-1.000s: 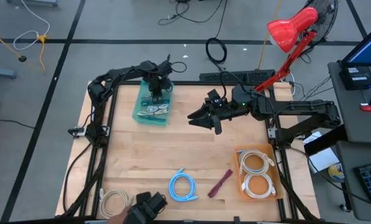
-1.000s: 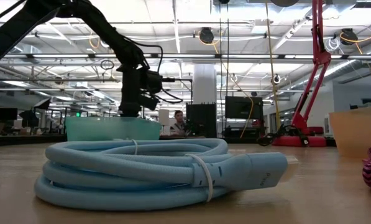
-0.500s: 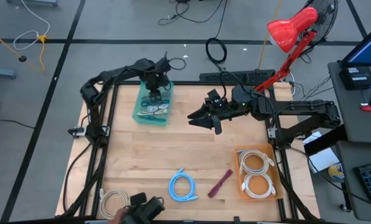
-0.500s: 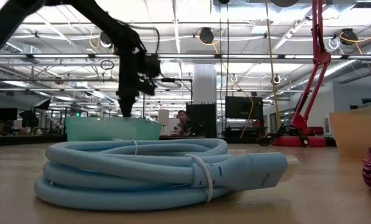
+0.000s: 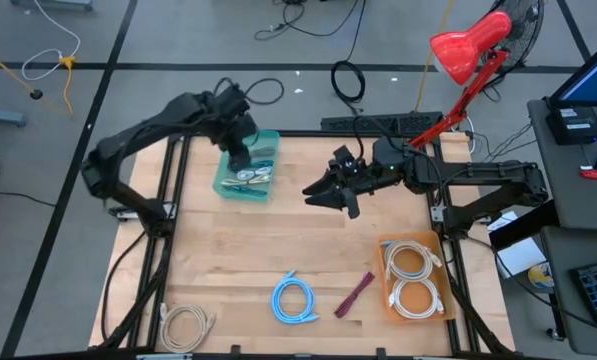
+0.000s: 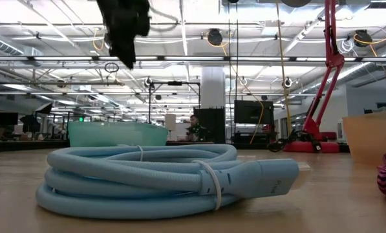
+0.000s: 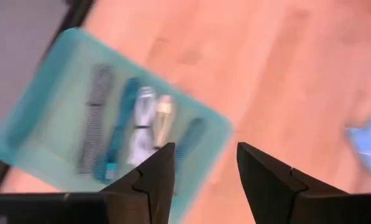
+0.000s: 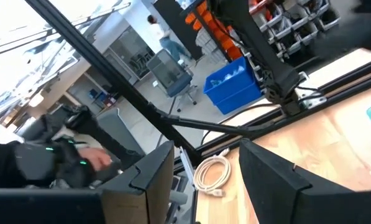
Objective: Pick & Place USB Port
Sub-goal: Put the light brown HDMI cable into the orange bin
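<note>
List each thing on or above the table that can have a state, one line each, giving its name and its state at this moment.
left gripper: open, empty, raised above the teal tray
right gripper: open, empty, over mid-table
teal tray: holds several small cables lying side by side
blue cable: coiled, tied, lying on the table
white cable: coiled, near the table's front left corner
orange bin: holds two coiled white cables
maroon cable: bundled, beside the orange bin
</note>
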Robot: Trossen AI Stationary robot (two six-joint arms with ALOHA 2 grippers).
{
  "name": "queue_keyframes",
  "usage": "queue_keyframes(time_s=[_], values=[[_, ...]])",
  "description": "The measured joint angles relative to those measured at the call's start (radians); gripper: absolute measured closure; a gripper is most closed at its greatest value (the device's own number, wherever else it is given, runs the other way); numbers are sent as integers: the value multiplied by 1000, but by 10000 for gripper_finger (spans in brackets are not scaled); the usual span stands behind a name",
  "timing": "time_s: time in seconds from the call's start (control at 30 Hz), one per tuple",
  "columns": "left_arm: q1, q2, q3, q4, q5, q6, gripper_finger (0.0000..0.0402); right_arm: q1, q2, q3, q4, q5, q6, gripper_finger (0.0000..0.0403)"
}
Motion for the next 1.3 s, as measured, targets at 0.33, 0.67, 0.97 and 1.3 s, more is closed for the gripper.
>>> queue_keyframes(time_s=[0.33, 0.67, 0.97, 1.3], values=[[-375, -157, 1, -30, -50, -340, 227, 0, 0, 0, -42, -1, -4, 232], [-731, -139, 1, -29, -294, -606, 227, 0, 0, 0, -65, -2, -20, 232], [-856, -128, -95, -27, -368, -748, 227, 0, 0, 0, -308, 3, -35, 232], [-987, -129, -295, -23, -231, -850, 227, 15, 0, -1, -373, 5, -35, 232]])
